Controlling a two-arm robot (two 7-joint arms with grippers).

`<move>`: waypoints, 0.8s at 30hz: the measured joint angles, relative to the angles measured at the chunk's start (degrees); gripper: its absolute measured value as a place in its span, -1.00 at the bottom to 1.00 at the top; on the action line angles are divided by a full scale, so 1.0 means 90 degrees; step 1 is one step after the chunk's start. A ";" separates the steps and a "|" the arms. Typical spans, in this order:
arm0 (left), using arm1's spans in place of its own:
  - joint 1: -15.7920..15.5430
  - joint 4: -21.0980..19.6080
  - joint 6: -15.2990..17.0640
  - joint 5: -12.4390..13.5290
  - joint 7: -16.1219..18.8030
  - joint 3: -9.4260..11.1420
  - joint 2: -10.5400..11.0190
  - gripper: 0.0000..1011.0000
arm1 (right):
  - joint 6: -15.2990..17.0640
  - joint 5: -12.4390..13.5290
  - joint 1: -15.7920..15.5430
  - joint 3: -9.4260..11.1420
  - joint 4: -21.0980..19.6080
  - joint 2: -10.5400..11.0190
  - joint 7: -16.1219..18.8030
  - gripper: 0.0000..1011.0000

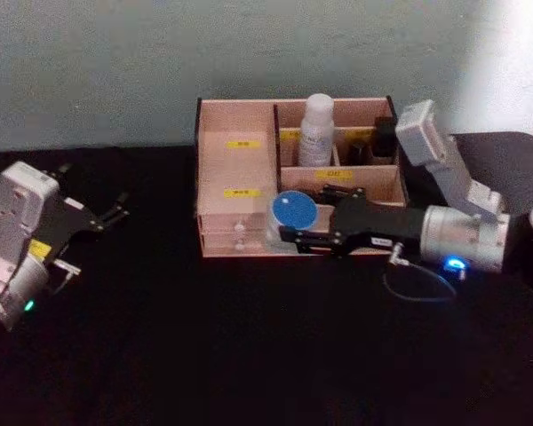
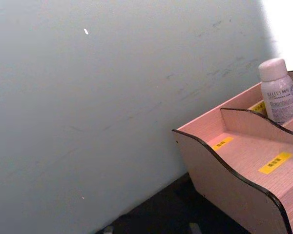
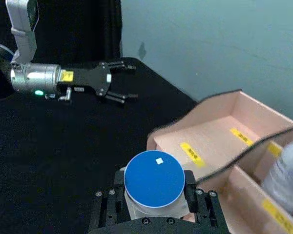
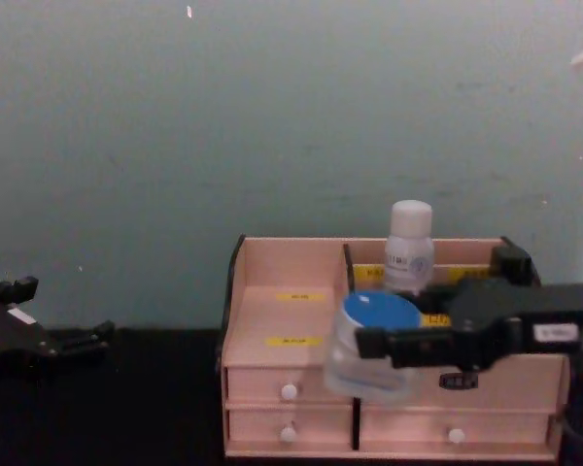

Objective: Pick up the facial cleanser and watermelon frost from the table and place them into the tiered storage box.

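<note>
Head view: a white plastic bottle [image 1: 317, 130] already stands in a rear compartment of the tiered storage box [image 1: 235, 169], so the task looks about half done. The right gripper [image 1: 304, 220] clamps a blue-lidded jar [image 1: 293, 210] at the box's front, not yet placed. The left gripper [image 1: 117, 210] is spread, near the left edge of the black surface [image 1: 249, 337].
Left wrist view: pale wood steps, black curved edges, yellow labels [image 2: 275, 162].
Right wrist view: the jar lid is a flat, smooth disc.
Chest view: the jar body is translucent, above the knobbed drawers [image 4: 290, 390].

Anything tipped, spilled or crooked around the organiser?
Nothing stands out. The white bottle stands upright in a rear compartment of the pale pink wooden tiered storage box; the round blue-lidded jar sits level in the jaws of the right gripper, before its front. The left gripper idles far left.
</note>
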 joint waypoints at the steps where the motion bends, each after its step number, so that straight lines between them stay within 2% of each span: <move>1: 0.0000 0.0000 0.0000 0.0000 0.0000 0.0000 0.0000 0.98 | -0.0001 -0.0014 0.0056 -0.0028 0.0042 -0.0040 0.0008 0.44; 11: 0.0000 0.0000 0.0000 0.0000 0.0000 0.0000 0.0000 0.98 | -0.0035 -0.0248 0.0739 -0.0323 0.0692 -0.0556 0.0050 0.44; 24: 0.0000 0.0000 0.0000 0.0000 0.0000 0.0000 0.0000 0.98 | -0.0071 -0.0412 0.1362 -0.0490 0.1617 -0.1155 0.0049 0.44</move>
